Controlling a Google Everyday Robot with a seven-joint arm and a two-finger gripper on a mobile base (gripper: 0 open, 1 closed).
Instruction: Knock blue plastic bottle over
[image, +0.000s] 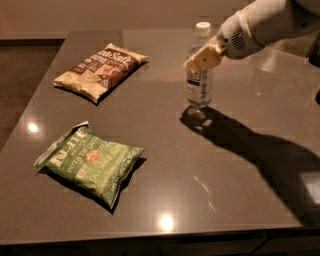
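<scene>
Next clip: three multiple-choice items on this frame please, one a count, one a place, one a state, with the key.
1. How many chip bags lie on the table? A. one B. two C. three
2. Where is the gripper? A. flat on the table B. at the bottle's upper part C. over the table's near edge
3. The bottle is: A. upright B. on its side C. upside down

Key: 1 B, a brown bag and a green bag lie at left; 2 B, the gripper sits just below the cap; 3 A, the bottle is held just off the table, cap up.
</scene>
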